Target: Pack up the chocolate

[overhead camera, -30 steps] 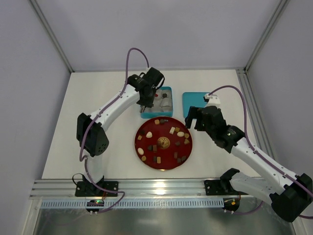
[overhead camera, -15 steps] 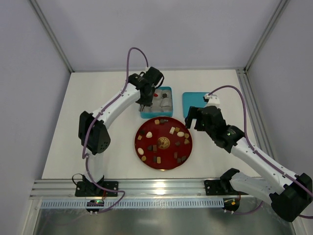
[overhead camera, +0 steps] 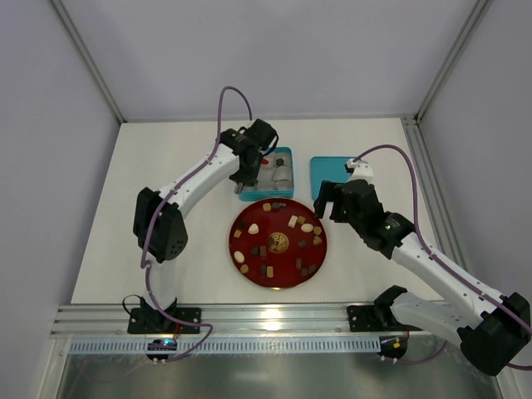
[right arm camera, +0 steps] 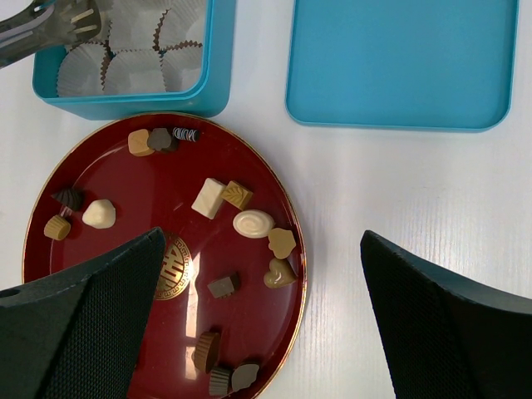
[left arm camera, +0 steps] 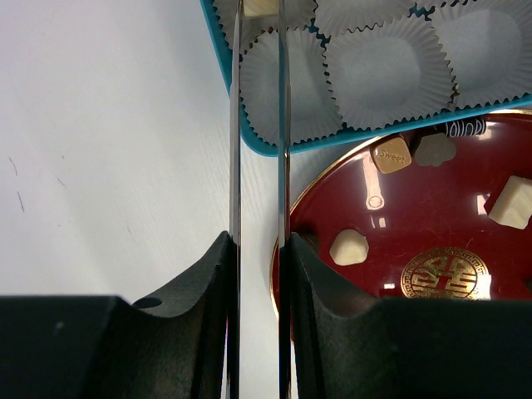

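Note:
Several chocolates (overhead camera: 293, 221) in brown, tan and cream lie scattered on the red plate (overhead camera: 249, 273); the right wrist view shows them too, among them a cream oval chocolate (right arm camera: 253, 223). My left gripper (overhead camera: 250, 179) carries two long thin metal blades. Their tips are shut on a tan chocolate (left arm camera: 259, 7) above a paper cup at the left side of the teal box (left arm camera: 218, 50). That held chocolate (right arm camera: 81, 14) also shows in the right wrist view. My right gripper (overhead camera: 331, 202) hangs open and empty above the plate's right rim (right arm camera: 301, 274).
The teal box (overhead camera: 288, 155) holds white pleated paper cups (left arm camera: 389, 73) and a few pieces in its far cups. Its teal lid (overhead camera: 328, 173) lies flat to the right of it, the lid (right arm camera: 399, 58) being empty. Frame posts and walls border the white table.
The left arm has shifted slightly over the box, still holding the tan piece. The right arm has not moved.

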`<state>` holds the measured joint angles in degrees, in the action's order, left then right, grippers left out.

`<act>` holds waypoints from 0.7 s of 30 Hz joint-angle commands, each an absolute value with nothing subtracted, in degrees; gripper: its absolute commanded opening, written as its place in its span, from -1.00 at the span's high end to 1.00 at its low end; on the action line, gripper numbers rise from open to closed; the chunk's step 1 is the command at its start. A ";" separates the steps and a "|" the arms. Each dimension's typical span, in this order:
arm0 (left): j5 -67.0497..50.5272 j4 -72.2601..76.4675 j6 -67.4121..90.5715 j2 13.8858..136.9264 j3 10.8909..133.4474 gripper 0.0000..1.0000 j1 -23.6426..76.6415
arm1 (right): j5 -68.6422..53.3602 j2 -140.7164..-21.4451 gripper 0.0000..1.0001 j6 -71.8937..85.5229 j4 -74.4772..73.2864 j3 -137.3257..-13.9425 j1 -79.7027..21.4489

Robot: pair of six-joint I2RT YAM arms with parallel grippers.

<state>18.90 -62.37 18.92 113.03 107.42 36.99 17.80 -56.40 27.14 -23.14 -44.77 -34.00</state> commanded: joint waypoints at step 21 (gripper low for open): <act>20.13 -61.35 17.58 111.53 110.74 0.21 36.65 | 18.19 -55.72 -1.00 26.98 -21.36 -46.67 -33.84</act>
<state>18.96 -62.41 18.61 113.03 108.03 36.97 17.82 -56.38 27.14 -23.14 -44.77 -34.00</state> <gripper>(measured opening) 0.399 0.996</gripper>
